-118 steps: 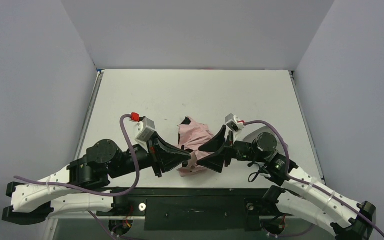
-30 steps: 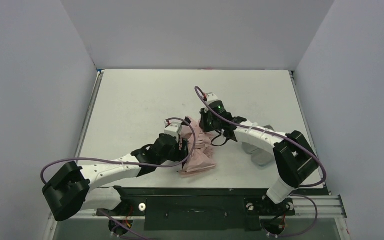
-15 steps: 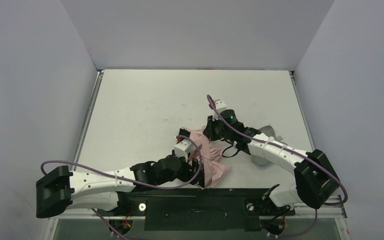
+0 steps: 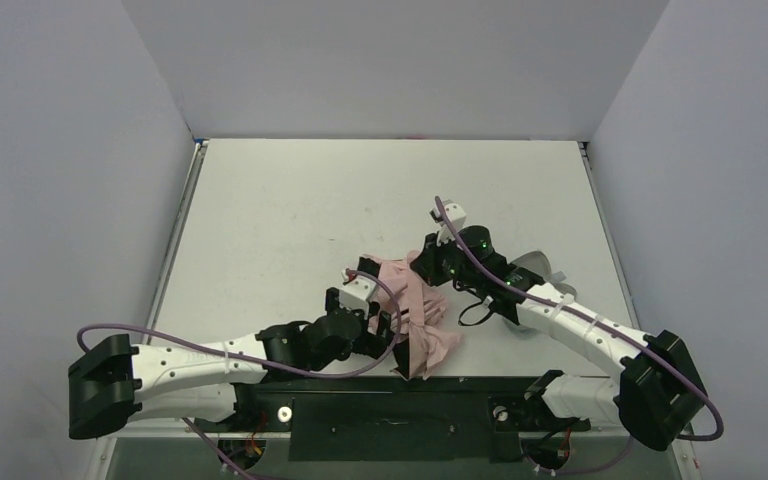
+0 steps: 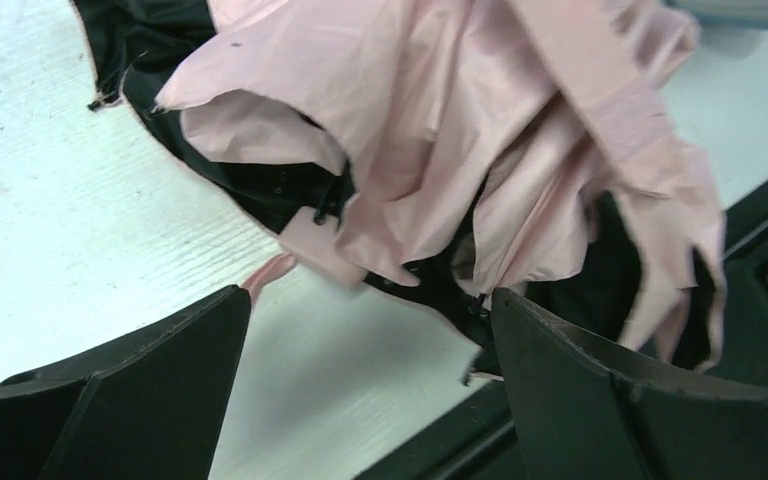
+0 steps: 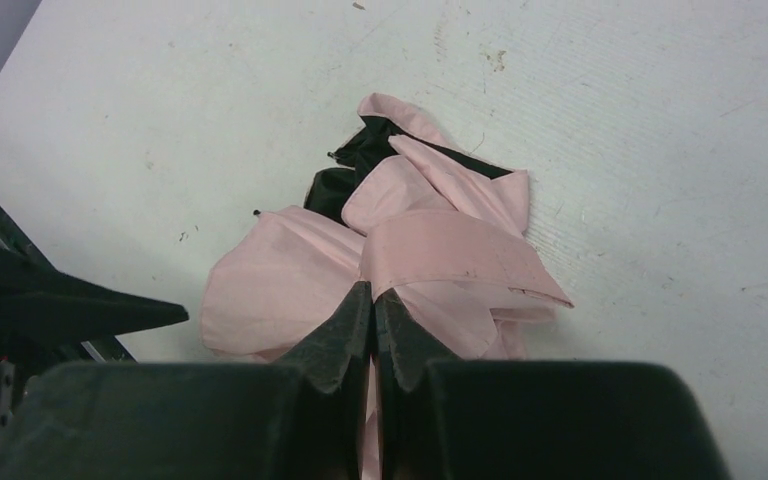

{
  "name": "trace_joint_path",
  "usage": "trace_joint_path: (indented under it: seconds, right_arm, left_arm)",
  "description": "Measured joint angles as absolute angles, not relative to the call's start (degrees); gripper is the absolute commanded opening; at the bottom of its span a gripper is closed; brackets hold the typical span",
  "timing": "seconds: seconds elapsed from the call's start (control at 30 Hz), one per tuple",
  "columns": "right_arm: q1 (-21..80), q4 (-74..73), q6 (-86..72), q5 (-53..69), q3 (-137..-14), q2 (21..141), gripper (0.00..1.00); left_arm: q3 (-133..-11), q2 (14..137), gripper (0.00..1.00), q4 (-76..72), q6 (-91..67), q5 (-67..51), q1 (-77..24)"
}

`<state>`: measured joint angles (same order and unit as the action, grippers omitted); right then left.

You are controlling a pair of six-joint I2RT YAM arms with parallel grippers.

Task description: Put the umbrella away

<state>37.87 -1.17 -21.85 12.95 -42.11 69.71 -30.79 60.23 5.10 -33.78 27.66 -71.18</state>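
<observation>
White scuffed table (image 4: 260, 200) — crumpled umbrella (image 4: 425, 340) — grey walls (image 4: 60, 150)

I have the umbrella (image 4: 418, 318) lying collapsed on the table (image 4: 280, 210), a crumpled heap of pale salmon-pink fabric a little right of the middle, its near end reaching the table's near edge. Up close the canopy is bunched into loose folds and flaps, with black lining and thin black ribs showing in the gaps between them. One broad pink flap lies folded across the top of the pile.
</observation>
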Motion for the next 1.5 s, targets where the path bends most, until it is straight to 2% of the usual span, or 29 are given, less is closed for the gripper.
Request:
trace_joint_path:
  seconds: [0.33, 0.53, 0.73, 0.9, 1.13, 1.2, 1.23, 1.27, 1.33, 1.4, 1.5]
  right_arm:
    - [37.87, -0.93, -22.33, 13.19, -39.90, 65.23, 0.00]
    - [37.87, -0.91, -23.11, 13.26, -38.59, 65.28, 0.00]
    - [37.85, -0.49, -23.33, 11.97, -38.41, 68.36, 0.00]
    - [37.85, -0.43, -24.25, 10.70, -38.11, 73.30, 0.00]
    - [37.85, 0.08, -25.50, 10.79, -36.88, 75.66, 0.00]
    - [37.82, 0.34, -25.85, 10.96, -36.82, 75.85, 0.00]
    - [37.82, 0.40, -26.04, 11.00, -36.82, 75.92, 0.00]
    - [37.82, 0.49, -26.24, 11.16, -36.82, 75.99, 0.00]
    - [37.82, 0.82, -26.41, 11.49, -36.71, 76.27, 0.00]
    - [37.80, 0.80, -26.55, 11.81, -36.58, 76.40, 0.00]
    - [37.80, 0.75, -26.65, 12.14, -36.56, 76.40, 0.00]
  left_arm:
    - [-25.67, 66.78, 0.83, -9.52, -24.67, 18.44, -60.42]
    - [-25.65, 75.64, 0.80, -19.53, -19.73, 9.67, -59.64]
    - [-25.30, 84.64, 0.83, -28.23, -15.94, 2.85, -59.51]
    - [-25.08, 88.38, 0.82, -35.90, -13.78, 2.11, -59.55]
    - [-25.06, 92.27, 0.70, -44.31, -9.52, 5.52, -60.49]
    - [-25.06, 93.89, 0.60, -46.57, -8.23, 6.20, -60.73]
    - [-25.08, 94.87, 0.46, -47.70, -7.60, 6.52, -60.84]
    - [-25.08, 95.94, 0.38, -48.84, -6.87, 6.72, -60.90]
    - [-25.15, 97.84, 0.11, -50.70, -5.52, 7.16, -61.04]
    - [-25.61, 99.35, 0.02, -52.71, -4.03, 7.70, -61.06]
    - [-26.52, 100.57, 0.00, -53.45, -2.85, 8.23, -61.21]
